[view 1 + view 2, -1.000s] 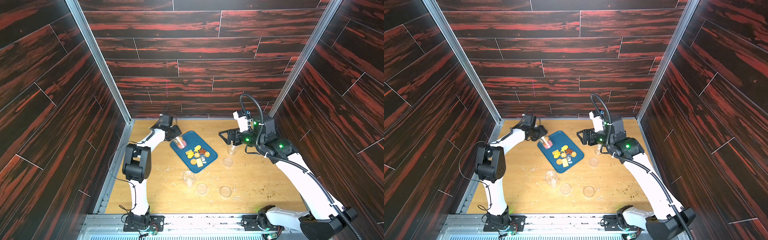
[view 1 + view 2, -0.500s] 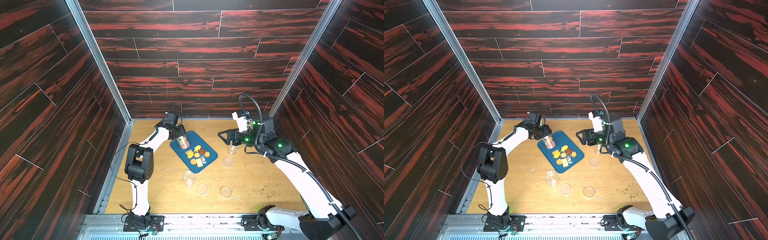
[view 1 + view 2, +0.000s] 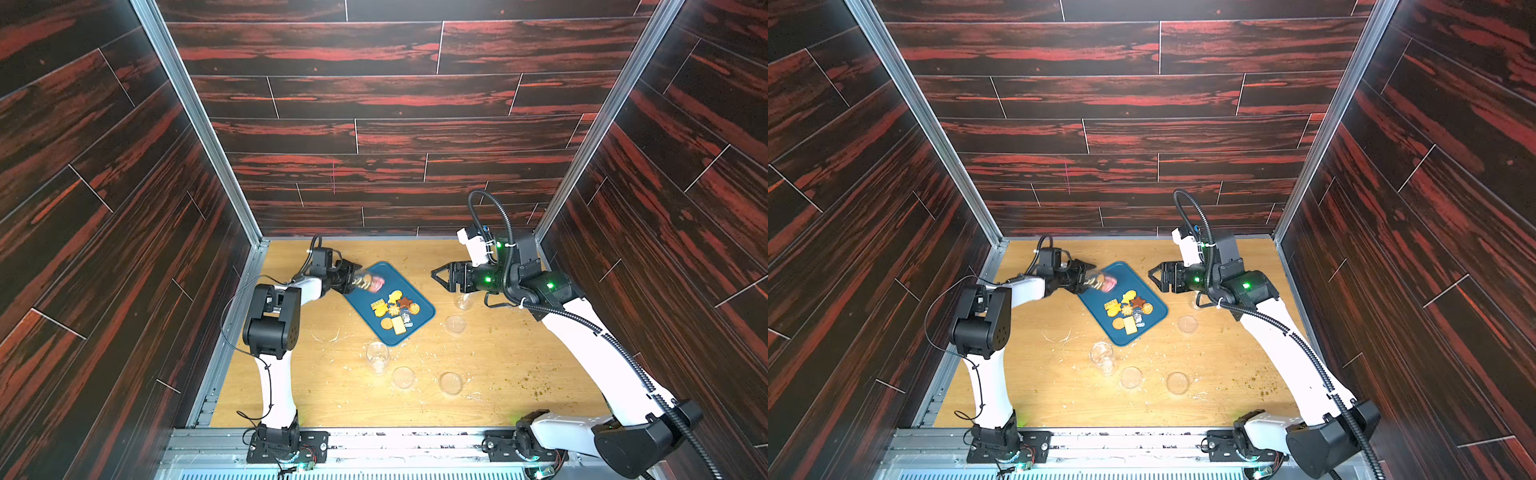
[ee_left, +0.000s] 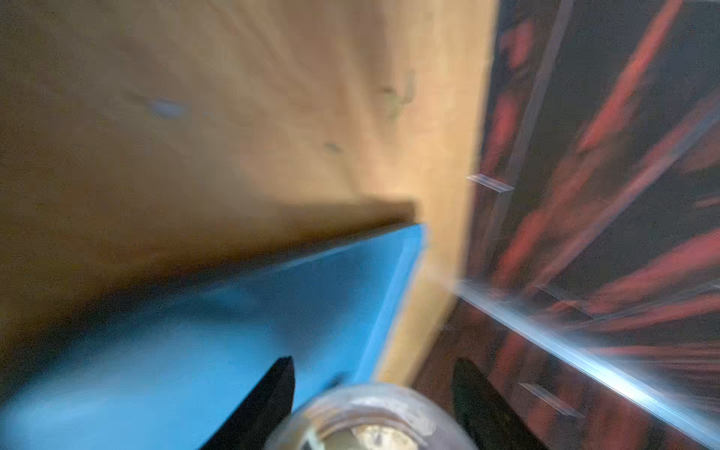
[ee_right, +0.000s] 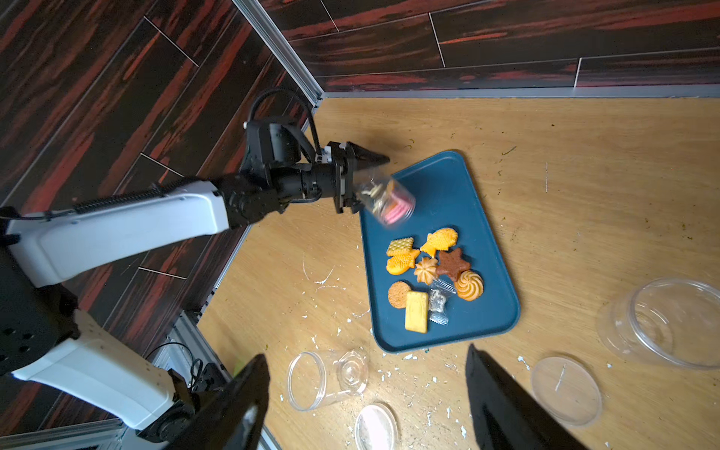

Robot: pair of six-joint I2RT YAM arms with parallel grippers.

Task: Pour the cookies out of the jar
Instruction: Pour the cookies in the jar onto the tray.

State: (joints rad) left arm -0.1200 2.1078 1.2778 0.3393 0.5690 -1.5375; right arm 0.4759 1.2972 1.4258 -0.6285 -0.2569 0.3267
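Cookies (image 5: 432,269) (image 3: 395,309) (image 3: 1128,309): most lie loose on the blue tray (image 5: 502,280) (image 3: 392,338) (image 3: 1125,338), bunched from mid-tray toward its 5 o'clk end. They incl. yellow fish shapes, a waffle square, a brown star, orange swirls, a round tan biscuit and a yellow bar, w/ a small clear packet (image 5: 440,300) wedged between bar and swirl. The rest, pink rounds plus pale bits, sit inside the jar (image 5: 387,198) (image 3: 368,282) (image 3: 1102,281). It hangs tipped abt sideways over the tray's 11 o'clk corner, free end aimed toward 4 o'clk. It's motion-blurred, so can't tell if anything is leaving it. L gripper (image 5: 370,185) (image 3: 352,279) (image 3: 1086,277) is clamped on the jar's near end. In the L wrist view, also blurred, the jar (image 4: 370,420) sits between the two black fingers (image 4: 272,389) w/ the tray (image 4: 195,350) below. R gripper (image 3: 439,279) (image 3: 1155,279) (image 5: 366,356) is at the tray's 2 o'clk, off the tray and apart from it. Its jaws are spread wide w/ nothing between them, pointing toward 9 o'clk. The tray lies skewed on the wooden table (image 3: 519,374), a bit toward 11 o'clk from table centre. An empty clear jar (image 5: 327,380) (image 3: 377,355) lies on its side just off the tray's 6 o'clk corner. Farther toward 6 and 5 o'clk are two clear round lids (image 3: 403,377) (image 3: 451,382), and a third lid (image 3: 455,324) lies at the tray's 3 o'clk. A clear tub (image 5: 670,323) sits near it, under the R arm. White and greenish crumbs are scattered over the table.
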